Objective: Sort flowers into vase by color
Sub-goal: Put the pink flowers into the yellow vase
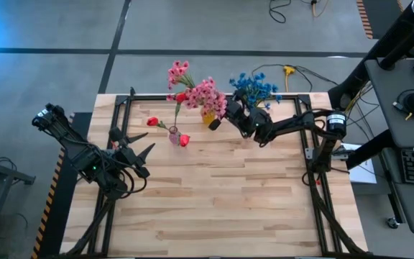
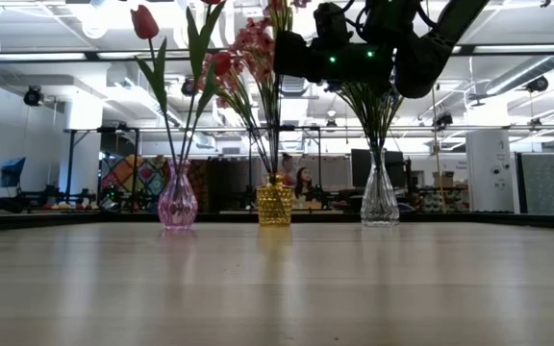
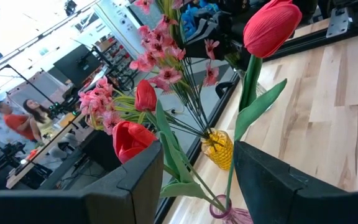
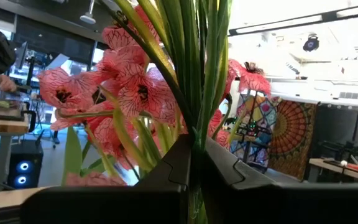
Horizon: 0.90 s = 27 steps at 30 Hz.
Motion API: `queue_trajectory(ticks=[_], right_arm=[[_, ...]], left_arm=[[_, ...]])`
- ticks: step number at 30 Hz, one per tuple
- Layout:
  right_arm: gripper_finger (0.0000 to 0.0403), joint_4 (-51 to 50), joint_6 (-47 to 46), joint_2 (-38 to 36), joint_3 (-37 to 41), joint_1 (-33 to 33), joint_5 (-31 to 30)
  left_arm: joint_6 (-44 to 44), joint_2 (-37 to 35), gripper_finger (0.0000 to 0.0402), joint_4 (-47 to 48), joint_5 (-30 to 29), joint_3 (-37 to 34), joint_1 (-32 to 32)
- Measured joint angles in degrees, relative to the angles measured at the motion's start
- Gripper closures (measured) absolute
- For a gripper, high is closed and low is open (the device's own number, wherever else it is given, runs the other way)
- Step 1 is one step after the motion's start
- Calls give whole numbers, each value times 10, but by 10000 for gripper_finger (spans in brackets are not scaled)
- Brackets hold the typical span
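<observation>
we see the right gripper [image 1: 216,121] pinching pink flowers [image 1: 205,93] top centre (left gripper [image 1: 144,152] spread, idle); tugging might topple the yellow vase [image 2: 275,205].

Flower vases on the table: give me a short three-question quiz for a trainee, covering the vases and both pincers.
1. True or false: the left pincer is gripping a flower.
2. Which colour of vase holds the red tulips? A) pink B) gold C) clear
3. Fill in: the right pincer is shut on stems of the ___ flowers.

Key
1. False. It is open and holds nothing, at the table's left side.
2. A, the pink vase.
3. Pink: the pink flowers by the gold vase.
</observation>
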<state>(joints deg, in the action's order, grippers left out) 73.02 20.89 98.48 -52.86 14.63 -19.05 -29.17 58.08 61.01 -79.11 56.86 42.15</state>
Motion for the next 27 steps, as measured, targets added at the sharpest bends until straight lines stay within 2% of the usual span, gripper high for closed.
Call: queue_trajectory(ticks=[27], right_arm=[[390,-28,-30,0,-1,8,0]], left_arm=[[1,0,224,0,0,0,0]])
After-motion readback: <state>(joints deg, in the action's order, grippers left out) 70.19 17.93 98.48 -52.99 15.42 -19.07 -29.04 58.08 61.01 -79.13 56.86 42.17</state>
